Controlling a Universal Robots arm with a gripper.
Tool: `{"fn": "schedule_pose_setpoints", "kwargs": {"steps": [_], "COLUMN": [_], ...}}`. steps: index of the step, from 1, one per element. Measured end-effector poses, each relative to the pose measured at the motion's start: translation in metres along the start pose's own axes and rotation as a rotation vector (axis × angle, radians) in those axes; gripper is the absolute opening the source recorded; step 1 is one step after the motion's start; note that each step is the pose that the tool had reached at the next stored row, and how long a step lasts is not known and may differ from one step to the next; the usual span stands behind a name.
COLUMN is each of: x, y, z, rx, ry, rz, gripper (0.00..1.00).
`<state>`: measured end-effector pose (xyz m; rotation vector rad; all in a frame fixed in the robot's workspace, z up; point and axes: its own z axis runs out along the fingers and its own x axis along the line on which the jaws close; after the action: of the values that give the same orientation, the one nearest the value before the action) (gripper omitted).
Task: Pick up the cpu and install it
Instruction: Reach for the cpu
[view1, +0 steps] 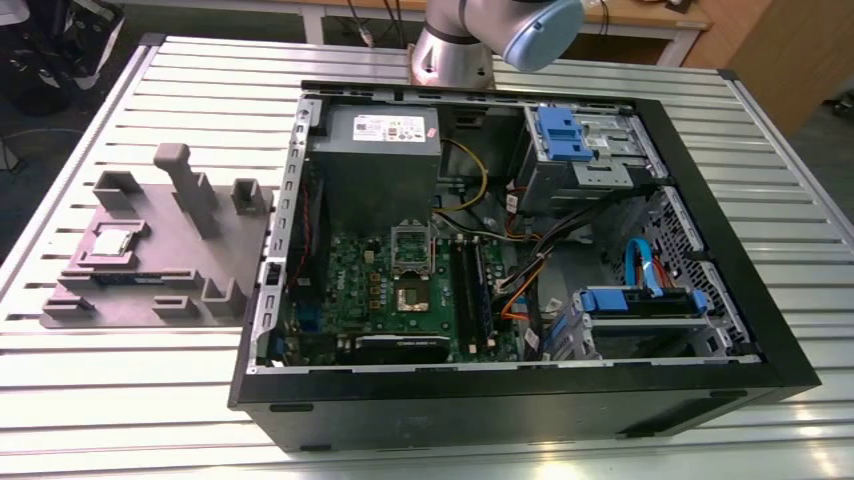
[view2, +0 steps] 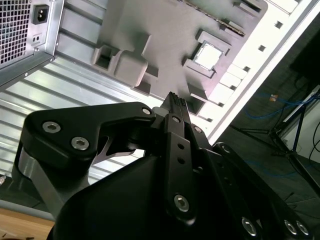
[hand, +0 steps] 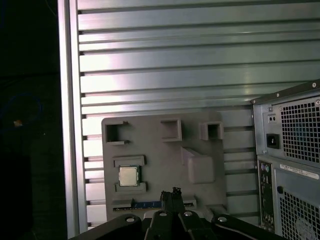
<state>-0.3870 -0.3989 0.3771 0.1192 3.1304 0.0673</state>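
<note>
The cpu (view1: 114, 240) is a small silvery square lying in a recess of the grey plastic fixture (view1: 174, 275), on the exterior view's left. Both wrist views look down on it from high above: the cpu (view2: 209, 54) (hand: 128, 176) sits flat between two low ridges of the fixture (view2: 165, 30) (hand: 165, 150). My gripper (view2: 175, 100) (hand: 172, 192) hangs well above the fixture, off to one side of the chip. Its black fingers are pressed together with nothing between them. On the motherboard, the socket (view1: 411, 293) lies uncovered with its metal frame (view1: 411, 243) swung up.
An open black computer case (view1: 521, 390) lies on the slatted metal table (view1: 134, 370), holding a grey power supply (view1: 376, 135), blue drive cages (view1: 574, 135) and coloured cables (view1: 527, 280). The arm's base (view1: 454, 55) stands behind the case. The case's back panel (hand: 295, 165) is near the fixture.
</note>
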Motion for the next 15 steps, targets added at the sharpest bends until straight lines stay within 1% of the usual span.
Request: {"fn": "schedule_pose_setpoints", "kwargs": {"steps": [15], "x": [0.0025], "y": [-0.0002], "z": [0.0000], "rx": [0.0000], "ry": [0.0000], "rz": [0.000], "gripper": [0.10]}}
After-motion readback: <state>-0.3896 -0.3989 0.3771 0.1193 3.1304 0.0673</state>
